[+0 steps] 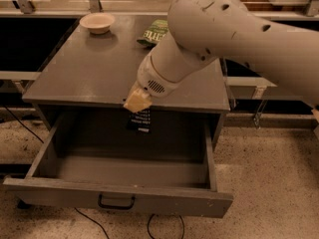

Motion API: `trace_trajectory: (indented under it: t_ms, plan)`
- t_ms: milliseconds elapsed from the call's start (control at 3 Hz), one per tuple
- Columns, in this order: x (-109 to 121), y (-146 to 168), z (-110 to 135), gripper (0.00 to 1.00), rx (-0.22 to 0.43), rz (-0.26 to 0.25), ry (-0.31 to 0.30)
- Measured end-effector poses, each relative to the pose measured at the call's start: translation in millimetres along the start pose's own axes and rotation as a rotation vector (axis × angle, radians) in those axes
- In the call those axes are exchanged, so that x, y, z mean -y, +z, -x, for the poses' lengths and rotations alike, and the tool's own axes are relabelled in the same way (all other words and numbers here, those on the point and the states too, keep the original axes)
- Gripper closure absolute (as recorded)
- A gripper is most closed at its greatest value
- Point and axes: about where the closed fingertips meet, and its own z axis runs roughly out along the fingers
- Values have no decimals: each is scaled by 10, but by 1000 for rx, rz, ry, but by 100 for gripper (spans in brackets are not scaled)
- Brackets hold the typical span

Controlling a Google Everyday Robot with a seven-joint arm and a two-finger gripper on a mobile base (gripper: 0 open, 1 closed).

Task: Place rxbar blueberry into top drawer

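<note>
My gripper (136,103) hangs just past the front edge of the grey cabinet top, over the back of the open top drawer (119,199). It is shut on the rxbar blueberry (140,121), a dark navy bar with white lettering that hangs upright below the tan fingers (135,100), above the drawer's inside. The drawer is pulled out wide and holds nothing that I can see; its dark handle (116,203) sits centred on the front panel. My big white arm (234,39) crosses in from the right.
A small beige bowl (97,22) stands at the back left of the cabinet top (84,73). A green chip bag (153,33) lies at the back, partly behind my arm. Cables run on the speckled floor under the drawer.
</note>
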Motion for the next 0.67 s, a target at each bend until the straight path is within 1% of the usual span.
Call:
trace_trajectory:
  t_ms: [333, 667]
  plan:
    - [-71, 28, -185, 100, -9, -7, 37]
    - [-72, 29, -186, 100, -9, -7, 38]
